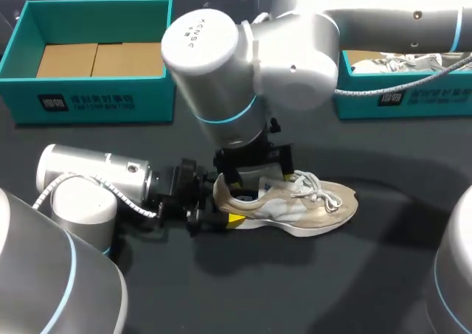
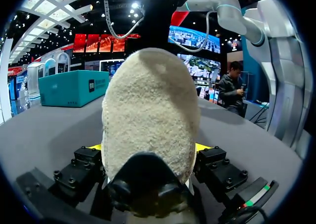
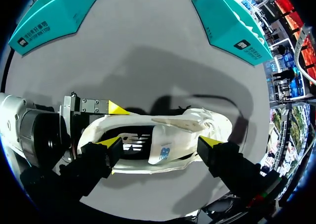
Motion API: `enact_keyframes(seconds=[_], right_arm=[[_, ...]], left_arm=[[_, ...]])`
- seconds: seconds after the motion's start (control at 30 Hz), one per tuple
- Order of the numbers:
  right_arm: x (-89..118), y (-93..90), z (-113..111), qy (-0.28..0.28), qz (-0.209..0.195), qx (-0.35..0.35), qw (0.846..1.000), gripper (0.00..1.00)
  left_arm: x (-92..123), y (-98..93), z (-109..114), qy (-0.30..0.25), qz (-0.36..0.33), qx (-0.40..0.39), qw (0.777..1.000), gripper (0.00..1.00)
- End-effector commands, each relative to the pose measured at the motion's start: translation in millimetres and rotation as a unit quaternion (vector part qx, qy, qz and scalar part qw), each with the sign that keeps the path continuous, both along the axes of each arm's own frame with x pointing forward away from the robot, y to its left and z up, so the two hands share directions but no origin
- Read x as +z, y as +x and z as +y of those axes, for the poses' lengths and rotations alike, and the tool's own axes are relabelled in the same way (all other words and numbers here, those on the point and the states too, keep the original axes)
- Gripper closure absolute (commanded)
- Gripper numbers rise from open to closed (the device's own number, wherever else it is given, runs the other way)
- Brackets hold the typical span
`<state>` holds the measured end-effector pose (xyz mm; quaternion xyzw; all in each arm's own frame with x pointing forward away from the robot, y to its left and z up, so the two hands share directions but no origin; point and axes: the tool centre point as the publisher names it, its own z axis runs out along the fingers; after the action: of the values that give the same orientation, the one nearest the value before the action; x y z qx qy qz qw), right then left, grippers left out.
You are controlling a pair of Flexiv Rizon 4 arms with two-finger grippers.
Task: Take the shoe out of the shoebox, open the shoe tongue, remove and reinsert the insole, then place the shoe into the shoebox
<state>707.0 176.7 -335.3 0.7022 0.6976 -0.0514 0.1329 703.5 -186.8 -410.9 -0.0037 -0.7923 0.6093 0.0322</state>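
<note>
Shoe (image 1: 310,205) lies on its sole on the dark table (image 1: 221,290), near the middle, toe pointing right and heel pointing left, out of both boxes. My left arm comes in low from the near left. Its left gripper (image 1: 221,212) is clenched on the heel, 1 yellow tip on the near side and 1 on the far side of it. In the left wrist view the pale, rough heel (image 2: 148,115) fills the gap in that gripper (image 2: 148,147), with a sliver of yellow showing against each flank.

My right arm reaches in from the far right, its big elbow hanging over the middle of the table. The right gripper (image 1: 258,173) points down just above the shoe's opening. In its own wrist view the right gripper (image 3: 160,144) is spread wide and grasps nothing, with 1 tip beside the collar and the other beside the laced forefoot of the shoe (image 3: 197,122). The white tongue (image 3: 163,147) sits between the 2 tips, and the dark insole (image 3: 131,140) shows through the opening. I cannot tell whether either tip touches the upper.

At the far left stands 1 teal shoebox (image 1: 88,102), open, with only brown card on its floor. Far right, a 2nd teal box (image 1: 413,102) holds another pale shoe (image 1: 383,63).
</note>
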Motion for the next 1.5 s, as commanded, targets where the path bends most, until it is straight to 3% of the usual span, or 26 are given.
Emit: enact_keyframes(seconds=[0.03,0.8,1.33,1.43,1.47,1.5], right_arm=[[-9,-3.5,12,-0.12,-0.039,-0.124,0.984,0.0],[2,-6.6,-4,-0.134,-0.056,-0.167,0.975,0.0],[-12,-8.5,-21,-0.141,-0.062,-0.2,0.967,0.0],[-12,-7.9,-24,-0.142,-0.064,-0.206,0.966,0.24],[-12,-7.7,-26,-0.142,-0.064,-0.207,0.966,0.44],[-11,-7.7,-27,-0.141,-0.065,-0.209,0.965,0.53]], left_arm=[[-1,0.2,1,0.0,0.0,0.0,1.0,1.0],[-1,0.2,1,0.0,0.0,0.0,1.0,1.0],[-1,0.2,1,0.0,0.0,0.0,1.0,1.0],[-1,0.2,1,0.0,0.0,0.0,1.0,1.0],[-1,0.2,1,0.0,0.0,0.0,1.0,1.0],[-1,0.2,1,0.0,0.0,0.0,1.0,1.0]])
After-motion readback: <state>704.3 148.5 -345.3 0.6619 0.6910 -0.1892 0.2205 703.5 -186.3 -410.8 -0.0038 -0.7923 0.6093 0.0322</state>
